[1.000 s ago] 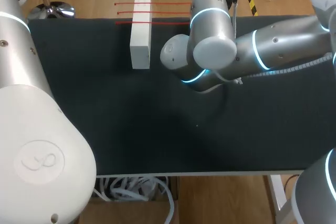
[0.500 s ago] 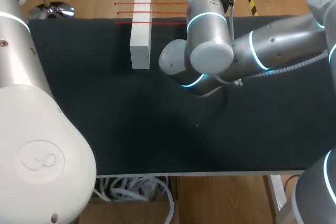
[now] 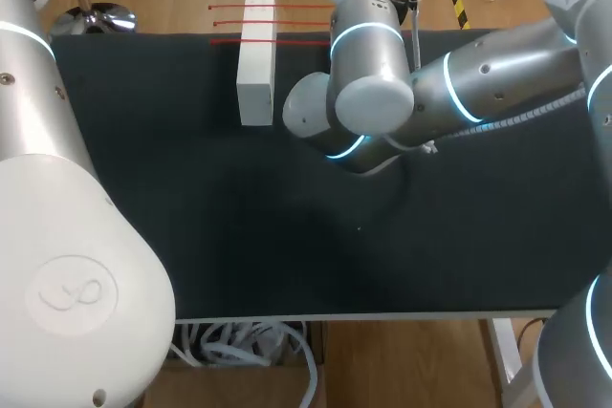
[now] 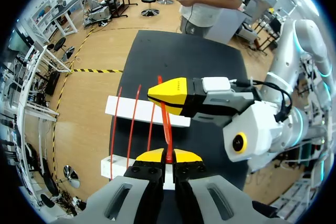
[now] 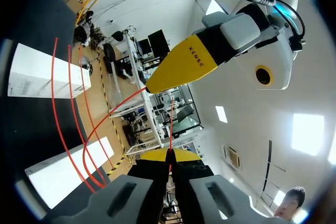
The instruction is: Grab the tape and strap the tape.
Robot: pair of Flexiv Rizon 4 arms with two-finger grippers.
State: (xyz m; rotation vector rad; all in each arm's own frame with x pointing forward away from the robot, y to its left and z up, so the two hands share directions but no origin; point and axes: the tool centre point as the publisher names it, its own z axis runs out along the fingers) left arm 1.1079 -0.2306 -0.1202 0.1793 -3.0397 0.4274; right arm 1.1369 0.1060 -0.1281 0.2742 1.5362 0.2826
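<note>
A thin red tape strand [image 4: 167, 129] runs up from between my left gripper's [image 4: 168, 156] yellow tips, which are shut on it. Just ahead, a yellow finger [image 4: 176, 95] of my right arm's gripper lies against the same strand. In the right wrist view, my right gripper [image 5: 169, 154] is also shut on the red strand [image 5: 170, 124], with the left gripper's yellow finger [image 5: 181, 66] close ahead. More red strands [image 3: 277, 7] cross a white block [image 3: 256, 59] at the table's far edge. In the head view both grippers are out of sight beyond the top edge.
The black table mat [image 3: 287, 236] stretches toward the front. The wrist views show a second white block [image 4: 110, 169] lying parallel to the first [image 4: 131, 109], with red strands [image 4: 132, 124] spanning both. My left arm's bulk [image 3: 57, 236] fills the head view's left side.
My right arm has shifted a little to the left, toward the white block. Both grippers stay shut, and the block and strands have not moved.
</note>
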